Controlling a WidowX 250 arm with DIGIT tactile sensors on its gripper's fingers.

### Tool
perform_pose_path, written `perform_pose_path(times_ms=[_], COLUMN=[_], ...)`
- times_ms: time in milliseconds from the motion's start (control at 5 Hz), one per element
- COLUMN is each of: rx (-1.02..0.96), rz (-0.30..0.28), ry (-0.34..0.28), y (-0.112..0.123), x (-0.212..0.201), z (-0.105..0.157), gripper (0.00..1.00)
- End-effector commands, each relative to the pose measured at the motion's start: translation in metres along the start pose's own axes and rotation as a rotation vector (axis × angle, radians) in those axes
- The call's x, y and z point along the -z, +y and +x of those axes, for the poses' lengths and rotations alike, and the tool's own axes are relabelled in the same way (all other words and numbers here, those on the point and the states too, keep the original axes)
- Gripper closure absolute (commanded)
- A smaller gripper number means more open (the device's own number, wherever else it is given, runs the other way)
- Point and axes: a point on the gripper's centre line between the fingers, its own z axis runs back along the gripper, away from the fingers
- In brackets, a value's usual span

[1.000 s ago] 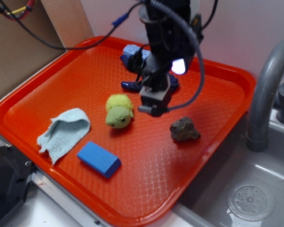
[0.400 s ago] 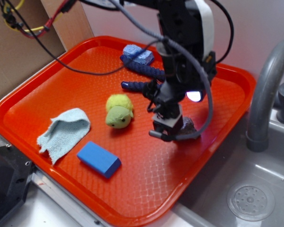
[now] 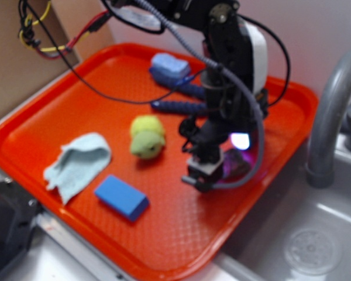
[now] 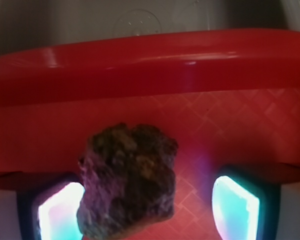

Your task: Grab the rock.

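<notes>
Two lit fingers [image 4: 60, 212] of the gripper [image 3: 203, 175] stand spread around the rock [image 4: 127, 180], which lies nearer the left one, apparently lined up to close on it. Rock, plush [image 3: 146, 137], cloth [image 3: 79, 164], sponge [image 3: 121, 196] and brush [image 3: 175, 73] all sit on the red tray [image 3: 181, 246] beside the sink [image 3: 304, 234].

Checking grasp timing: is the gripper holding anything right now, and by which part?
Nothing is held yet. The gripper is open, its fingers on either side of the rock, which sits on the tray; the right finger is clearly apart from it.
</notes>
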Motion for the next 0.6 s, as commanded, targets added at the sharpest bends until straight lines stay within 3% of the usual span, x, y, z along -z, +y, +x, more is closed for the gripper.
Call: perform_pose_path(times_ms=[0,200,400], rx=[-0.092,-0.173,-0.331], rz=[0.035,0.044,0.122], ry=[-0.055,-0.061,-0.042], y=[-0.015,-0.010,-0.004], x=[-0.004,-0.003,-0.014], z=[-0.004,-0.002,-0.010], gripper=[1.00,1.00,1.00])
